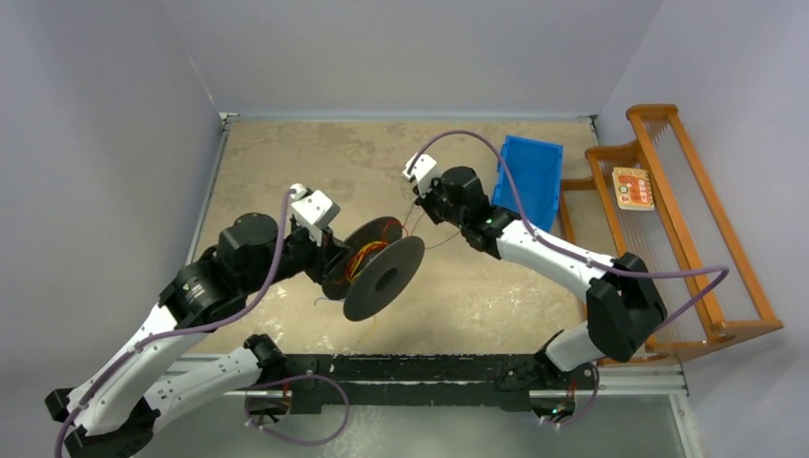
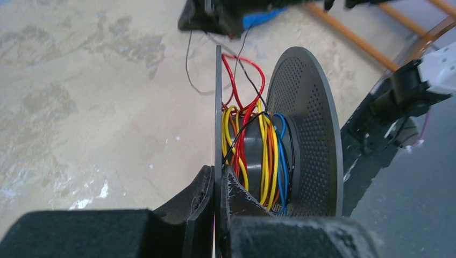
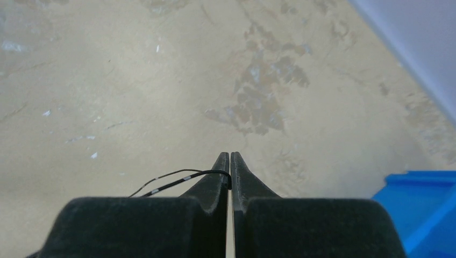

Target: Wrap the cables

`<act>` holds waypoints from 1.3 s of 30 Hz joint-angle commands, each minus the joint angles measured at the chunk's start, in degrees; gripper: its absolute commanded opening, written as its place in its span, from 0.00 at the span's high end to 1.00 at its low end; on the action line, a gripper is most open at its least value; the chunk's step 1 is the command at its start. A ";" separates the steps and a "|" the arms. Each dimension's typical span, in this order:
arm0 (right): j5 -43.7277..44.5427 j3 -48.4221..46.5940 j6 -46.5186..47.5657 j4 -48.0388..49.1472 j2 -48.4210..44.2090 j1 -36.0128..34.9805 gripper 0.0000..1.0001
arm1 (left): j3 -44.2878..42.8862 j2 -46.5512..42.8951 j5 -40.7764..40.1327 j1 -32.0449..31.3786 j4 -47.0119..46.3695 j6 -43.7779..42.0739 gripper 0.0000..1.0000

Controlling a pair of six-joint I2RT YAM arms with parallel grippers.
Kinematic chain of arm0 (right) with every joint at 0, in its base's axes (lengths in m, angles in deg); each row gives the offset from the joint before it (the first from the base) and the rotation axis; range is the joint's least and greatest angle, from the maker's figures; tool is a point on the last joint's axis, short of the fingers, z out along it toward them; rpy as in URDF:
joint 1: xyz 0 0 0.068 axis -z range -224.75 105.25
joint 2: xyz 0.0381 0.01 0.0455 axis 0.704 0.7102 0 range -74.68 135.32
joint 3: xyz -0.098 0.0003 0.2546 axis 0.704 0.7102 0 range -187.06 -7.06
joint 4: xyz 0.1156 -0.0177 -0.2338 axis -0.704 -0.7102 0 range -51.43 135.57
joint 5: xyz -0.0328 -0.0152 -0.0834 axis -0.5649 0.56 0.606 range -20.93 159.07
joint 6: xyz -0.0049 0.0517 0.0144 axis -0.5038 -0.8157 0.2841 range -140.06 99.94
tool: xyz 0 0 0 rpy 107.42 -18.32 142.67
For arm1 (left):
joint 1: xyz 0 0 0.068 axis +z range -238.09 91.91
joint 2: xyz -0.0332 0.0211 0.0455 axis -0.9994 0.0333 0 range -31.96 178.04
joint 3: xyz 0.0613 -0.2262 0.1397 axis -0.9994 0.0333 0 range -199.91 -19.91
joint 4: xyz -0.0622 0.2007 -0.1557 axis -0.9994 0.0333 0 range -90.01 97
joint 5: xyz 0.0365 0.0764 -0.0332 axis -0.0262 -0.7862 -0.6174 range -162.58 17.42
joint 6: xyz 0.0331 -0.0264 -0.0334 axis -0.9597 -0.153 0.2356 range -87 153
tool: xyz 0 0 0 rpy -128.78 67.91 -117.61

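Black cable (image 3: 204, 173) is pinched tight in my right gripper (image 3: 229, 159); my left gripper (image 2: 218, 175) clamps one thin flange of the spool (image 2: 304, 134), coloured cables (image 2: 266, 156) wound around its core.

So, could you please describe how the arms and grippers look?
The left arm and right arm have white link shells and black joints. A thick purple cable runs along each. The left gripper and right gripper each have two matte black tapered fingers.

The top view looks steeply down on the spool (image 1: 401, 260) from well above. The left wrist view shares it, pressed close. The right wrist view faces tabletop (image 3: 134, 80) beyond it.
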 commanded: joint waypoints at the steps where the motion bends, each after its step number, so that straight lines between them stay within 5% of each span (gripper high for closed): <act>1: -2.95 4.42 -6.44 7.29 -2.62 0.55 1.00 | -5.56 -2.47 4.39 -0.34 -8.60 3.25 1.00; 15: -18.69 20.64 -16.46 24.51 -7.42 0.49 1.00 | -4.44 -5.92 -2.84 -0.34 -24.51 13.99 1.00; 27: -31.35 34.02 -29.54 50.02 -11.28 0.47 0.99 | -4.02 -4.05 -5.40 -0.34 -33.60 19.58 1.00; 39: -35.02 39.60 -38.51 65.19 -15.44 0.42 0.77 | -7.69 -0.19 -3.11 -0.34 -34.61 19.30 1.00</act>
